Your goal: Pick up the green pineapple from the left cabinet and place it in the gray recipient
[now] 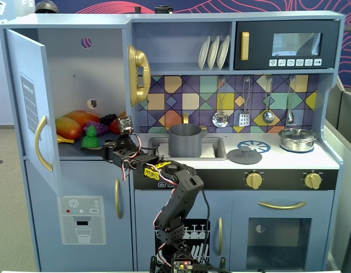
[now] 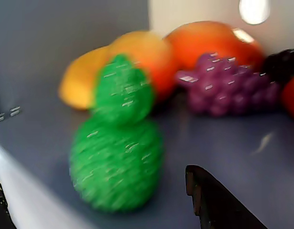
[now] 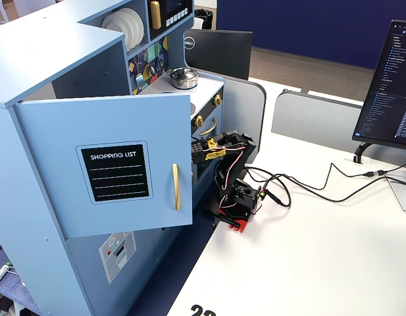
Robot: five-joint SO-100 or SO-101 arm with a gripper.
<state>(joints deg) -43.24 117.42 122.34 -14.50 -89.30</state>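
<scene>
The green pineapple (image 1: 91, 138) stands upright at the front of the shelf in the open left cabinet (image 1: 67, 68), in front of the other fruit. In the wrist view the pineapple (image 2: 116, 162) is close and blurred, and it sits between my two spread fingers (image 2: 213, 200) without touching them. My gripper (image 1: 107, 149) is open at the shelf's front right edge, just right of the pineapple. The gray recipient (image 1: 185, 139) stands in the sink, right of the cabinet. In the side fixed view the cabinet door (image 3: 117, 171) hides the pineapple.
An orange-yellow mango (image 1: 73, 124) and purple grapes (image 1: 98, 126) lie behind the pineapple. The open door (image 1: 30, 108) stands at the left. A flat gray lid (image 1: 244, 155) and a silver lidded pot (image 1: 297, 138) sit on the counter. The arm's base (image 3: 237, 197) is on the white table.
</scene>
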